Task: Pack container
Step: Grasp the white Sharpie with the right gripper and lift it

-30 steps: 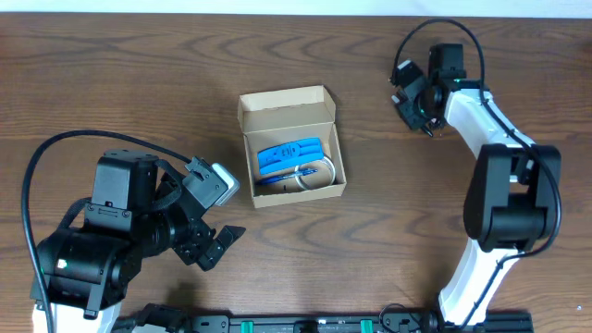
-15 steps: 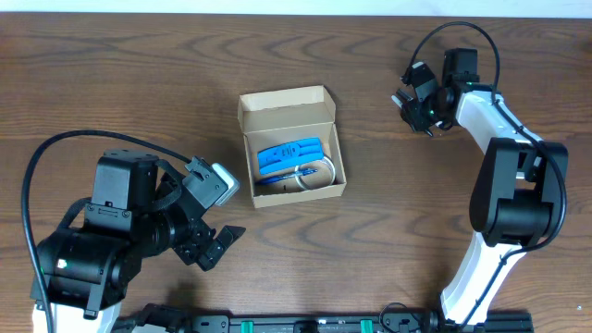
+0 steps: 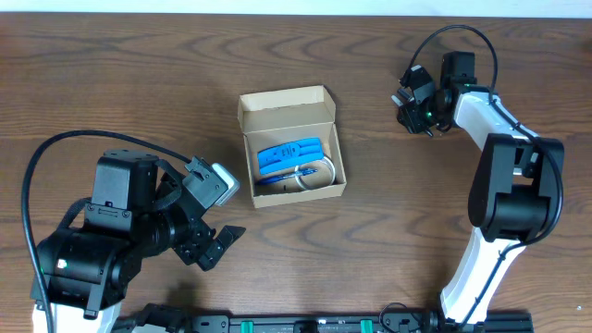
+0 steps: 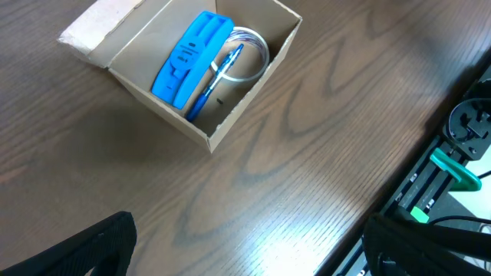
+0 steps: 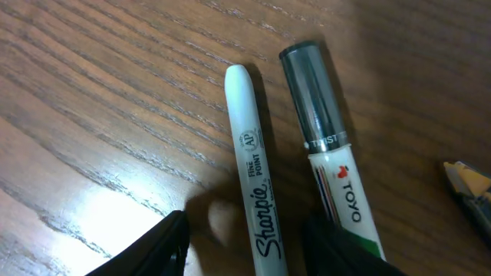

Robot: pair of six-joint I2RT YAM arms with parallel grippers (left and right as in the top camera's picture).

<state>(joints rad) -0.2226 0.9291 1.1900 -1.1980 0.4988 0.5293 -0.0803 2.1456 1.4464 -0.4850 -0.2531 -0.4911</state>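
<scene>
The container (image 3: 289,100), a small tan cardboard box with its flap lid folded back, sits mid-table and also shows in the left wrist view (image 4: 235,119). Inside it lie a blue flat packet (image 3: 289,153), a blue pen (image 4: 215,78) and a white coiled cable (image 4: 249,46). My left gripper (image 3: 219,245) hovers open near the front edge, well away from the box, with nothing between its fingers (image 4: 100,245). At the far right, my right gripper (image 5: 253,249) stands open astride a white Sharpie pen (image 5: 253,176) lying on the wood, with a gap beside its left finger. A Toyo marker (image 5: 326,146) lies just right of the Sharpie.
A small yellowish item (image 5: 464,180) pokes in at the right edge of the right wrist view. In the left wrist view the table's front edge and a black rail with green clips (image 4: 453,169) lie to the right.
My right wrist has turned while its gripper stays over the same spot. The left arm and the box have not moved.
</scene>
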